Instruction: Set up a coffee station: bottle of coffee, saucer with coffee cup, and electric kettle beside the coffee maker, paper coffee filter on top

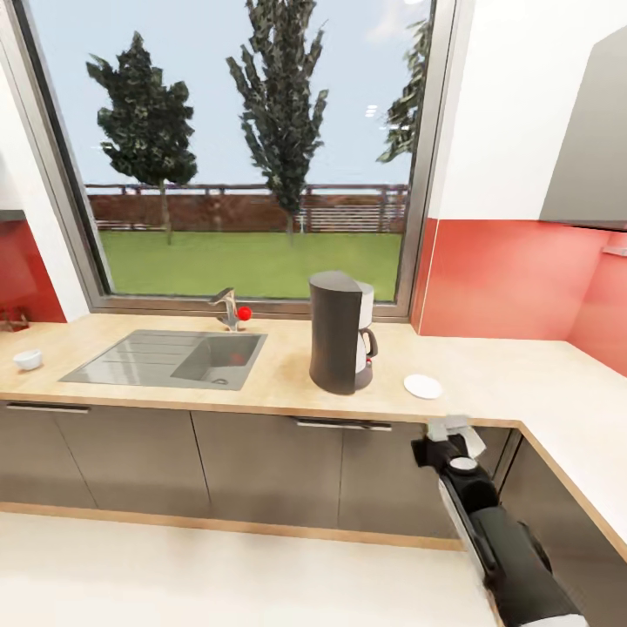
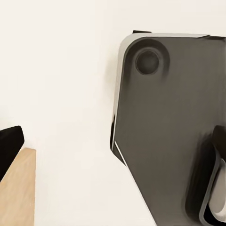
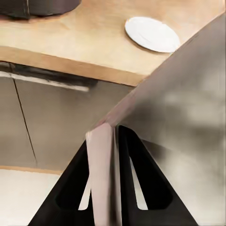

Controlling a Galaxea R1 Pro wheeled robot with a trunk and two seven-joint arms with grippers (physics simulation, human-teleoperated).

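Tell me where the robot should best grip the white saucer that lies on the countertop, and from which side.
Probably at the rim. The saucer lies flat on the countertop, so only its thin edge offers a hold. Its far-right rim looks freest, since the coffee maker stands close to its left. The right gripper already pinches a white sheet.

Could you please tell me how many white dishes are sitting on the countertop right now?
2: a saucer just right of the coffee maker, and a small cup at the far left, beyond the sink.

Head view faces countertop (image 1: 287, 383) — right wrist close, shares saucer (image 3: 151, 34)
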